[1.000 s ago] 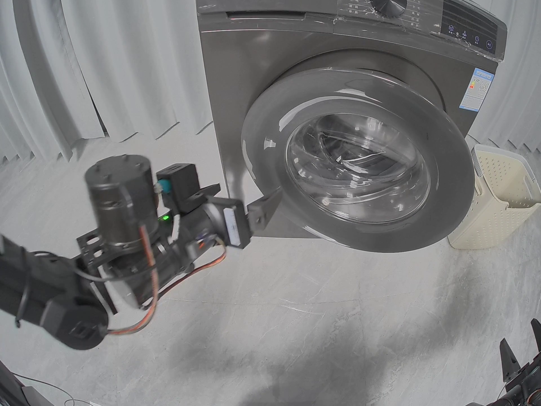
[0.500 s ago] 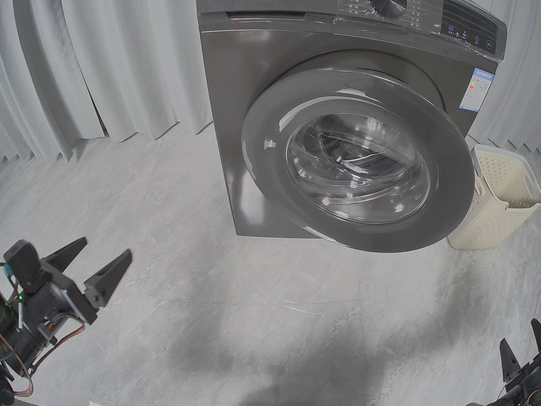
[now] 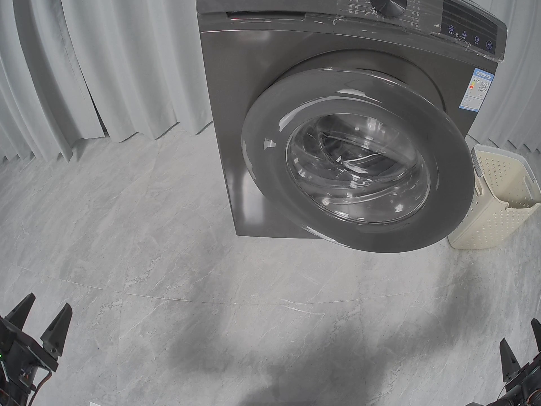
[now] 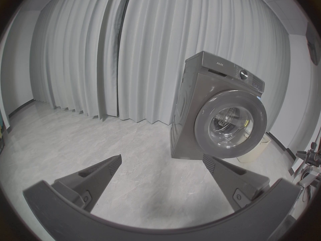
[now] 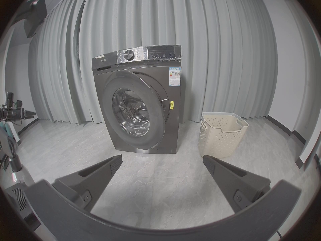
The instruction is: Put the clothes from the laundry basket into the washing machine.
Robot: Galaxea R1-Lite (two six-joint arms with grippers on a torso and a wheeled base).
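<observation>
The grey washing machine (image 3: 253, 80) stands ahead, its round glass door (image 3: 360, 159) swung partly out from the front. To its right, a cream perforated laundry basket (image 3: 501, 198) sits on the floor; in the right wrist view the basket (image 5: 222, 133) shows bare inner walls. My left gripper (image 3: 45, 307) is low at the near left, far from the door, open and holding nothing. Its fingers frame bare floor in the left wrist view. My right gripper (image 3: 519, 334) is low at the near right, open and holding nothing.
Pale curtains (image 3: 112, 57) hang behind and left of the machine. Grey tiled floor (image 3: 253, 322) stretches wide between me and the machine. A stand with equipment (image 5: 10, 117) is off to one side in the right wrist view.
My left arm has drawn back from the door's left edge, down and to the near left. The door, basket and right gripper have not moved.
</observation>
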